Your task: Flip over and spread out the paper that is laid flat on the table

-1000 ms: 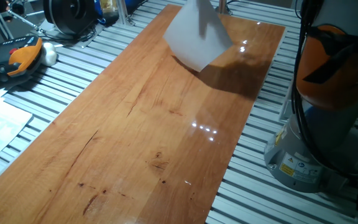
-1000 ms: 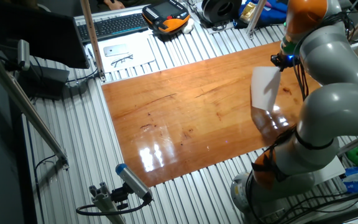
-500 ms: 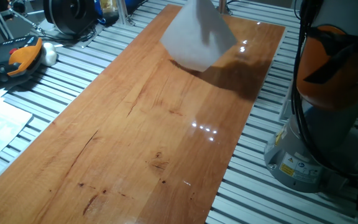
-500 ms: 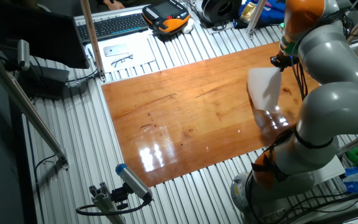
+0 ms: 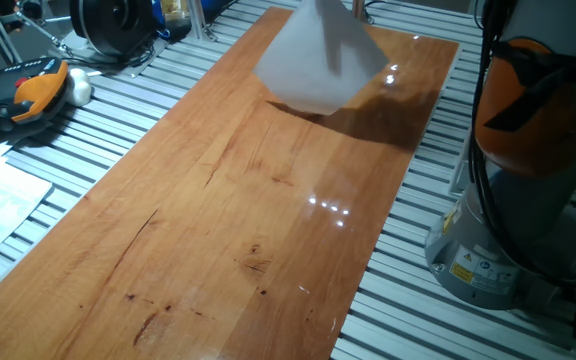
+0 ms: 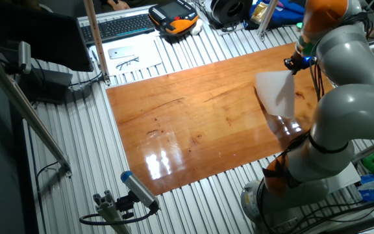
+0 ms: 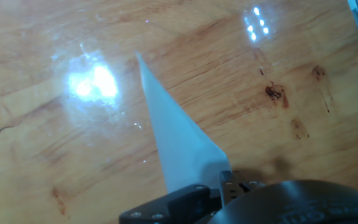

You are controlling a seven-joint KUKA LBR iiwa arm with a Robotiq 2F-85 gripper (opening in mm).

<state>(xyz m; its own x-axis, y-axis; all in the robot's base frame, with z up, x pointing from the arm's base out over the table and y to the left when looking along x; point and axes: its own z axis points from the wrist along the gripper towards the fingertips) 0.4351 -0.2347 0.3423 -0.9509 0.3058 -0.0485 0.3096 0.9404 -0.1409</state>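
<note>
The white paper point(image 5: 318, 60) hangs from one edge above the far end of the reddish-brown table point(image 5: 218, 200), its lower corner close to the wood, with a dark shadow to its right. In the other fixed view my gripper point(image 6: 295, 63) is shut on the paper's top edge, and the paper point(image 6: 276, 94) droops below it over the table point(image 6: 193, 123). In the hand view the paper point(image 7: 176, 137) runs as a narrow wedge from my gripper point(image 7: 213, 186) down toward the table point(image 7: 291, 74). No print shows on the visible face.
A grey slatted metal surface point(image 5: 98, 110) surrounds the table. A printed sheet with spectacles point(image 6: 125, 58), a keyboard point(image 6: 119, 26) and an orange-black handset point(image 5: 33, 90) lie on the slats beyond the table. My arm's base point(image 5: 508, 200) stands close by the table's long edge.
The hanging paper has swung a little further over the table and fanned out wider. My gripper has turned slightly in place and stays shut on it.
</note>
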